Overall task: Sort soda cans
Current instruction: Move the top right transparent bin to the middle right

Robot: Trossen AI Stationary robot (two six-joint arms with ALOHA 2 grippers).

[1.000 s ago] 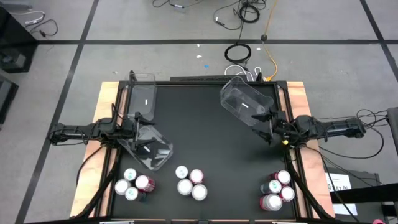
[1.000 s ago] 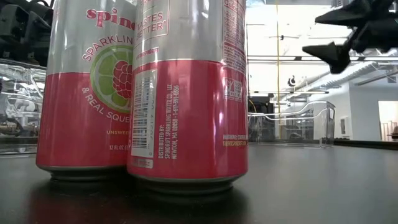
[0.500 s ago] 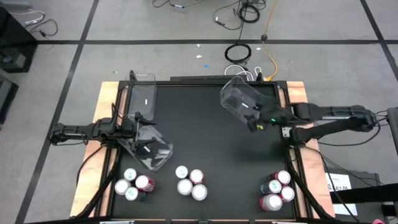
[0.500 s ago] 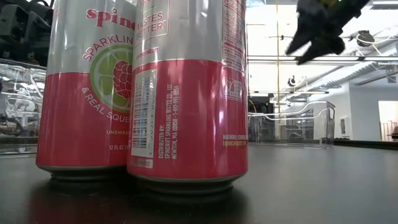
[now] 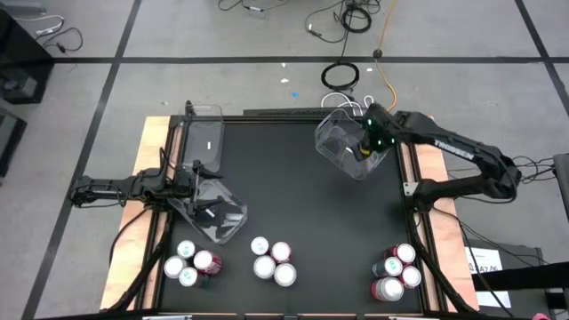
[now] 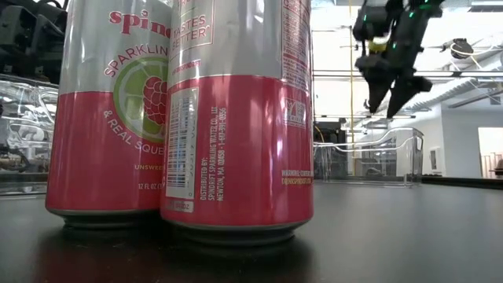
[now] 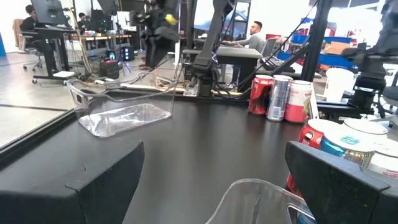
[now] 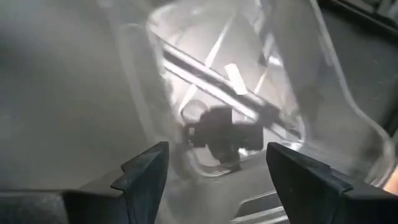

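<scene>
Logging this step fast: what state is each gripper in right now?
Left gripper: open, holding nothing.
Right gripper: open, empty, above the clear bin.

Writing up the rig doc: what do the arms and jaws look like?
Both arms are dark, slim and jointed. The right arm carries pale lettering along one link and a small green light near its gripper, which ends in two tapered dark fingers. The left arm is plain black; its gripper has broad, blocky fingers.

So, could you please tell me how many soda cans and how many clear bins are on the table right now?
Soda cans: 12
Clear plastic bins: 3
Total: 15
</scene>
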